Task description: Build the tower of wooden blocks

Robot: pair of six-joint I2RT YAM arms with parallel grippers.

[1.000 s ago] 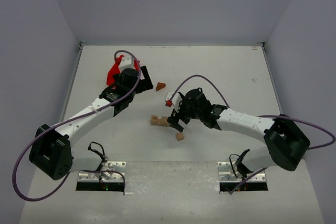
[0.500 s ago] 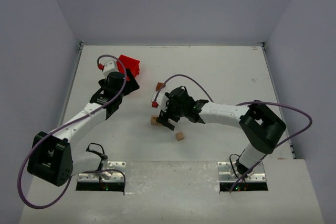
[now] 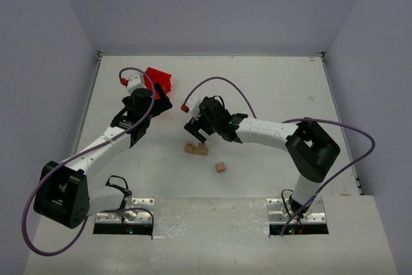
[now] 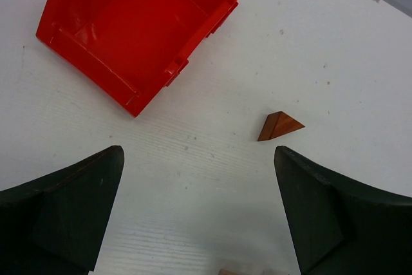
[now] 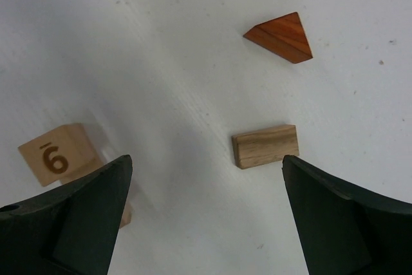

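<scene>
Small wooden pieces lie mid-table: a tan pair [image 3: 196, 149] and a lone tan cube [image 3: 221, 167]. In the right wrist view I see the reddish-brown wedge [image 5: 281, 37], a tan slab [image 5: 265, 146] and a cube marked 6 [image 5: 56, 156]. My right gripper [image 3: 197, 132] [image 5: 207, 162] hangs open just above these pieces, holding nothing. The left gripper [image 3: 161, 104] [image 4: 198, 159] is open over bare table, with the wedge [image 4: 280, 125] ahead of its right finger. In the top view the right arm hides the wedge.
A red plastic bin [image 3: 158, 78] [image 4: 138, 27] stands empty at the back left, just beyond the left gripper. The table's walls rise at the back and sides. A tan block edge [image 4: 241, 272] peeks in at the bottom of the left wrist view.
My right arm has swung left and toward the back, over the tan pair. The left arm swung left toward the red bin a second ago and has since held still.
</scene>
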